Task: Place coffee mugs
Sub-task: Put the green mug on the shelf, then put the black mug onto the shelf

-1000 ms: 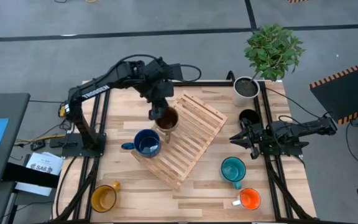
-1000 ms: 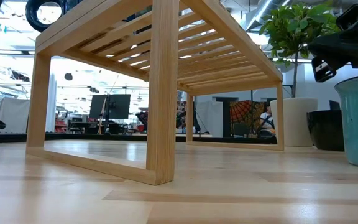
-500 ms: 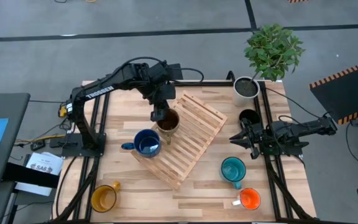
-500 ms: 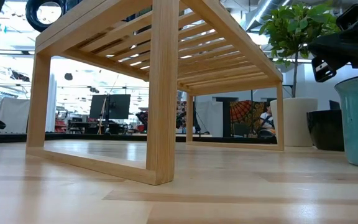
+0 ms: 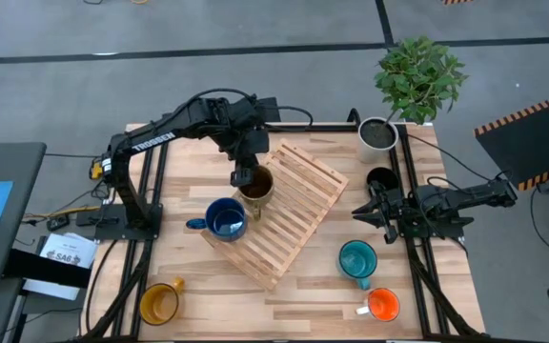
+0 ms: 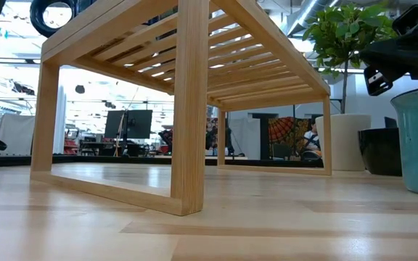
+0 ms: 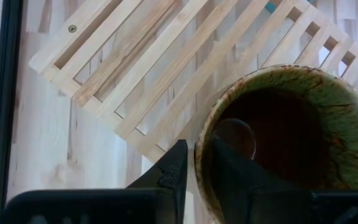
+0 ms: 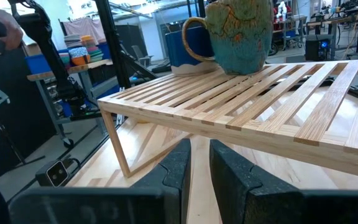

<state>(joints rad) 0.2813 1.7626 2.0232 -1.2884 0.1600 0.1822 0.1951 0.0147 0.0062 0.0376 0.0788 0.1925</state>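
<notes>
The olive-brown mug (image 5: 258, 185) stands upright on the slatted wooden rack (image 5: 294, 214), near its far left corner; my left gripper (image 5: 244, 176) is opening on it. Beside it on the rack stands the dark blue mug (image 5: 225, 219). On the table stand the yellow mug (image 5: 158, 303), the teal mug (image 5: 357, 259), the orange mug (image 5: 382, 305) and the black mug (image 5: 381, 179). My right gripper (image 5: 358, 211) waits slightly open by the table's right edge, between the black and teal mugs, touching nothing. My left gripper is letting go of the olive-brown mug's rim (image 7: 199, 155) on the mug's left side. One finger (image 7: 229, 171) is inside the mug and the other finger (image 7: 174, 171) outside, coming from above and pointing down. The mug is upright, its base (image 8: 238, 67) on the rack's slats.
A white plant pot (image 5: 377, 138) with a leafy plant stands at the table's far right corner, just behind the black mug. The rack lies slantwise across the table's middle. Bare tabletop shows along the near edge between the yellow and orange mugs.
My left arm has sunk a little toward the rack with the olive-brown mug, and its gripper has begun to open. The mug has stayed in nearly the same spot on the rack.
</notes>
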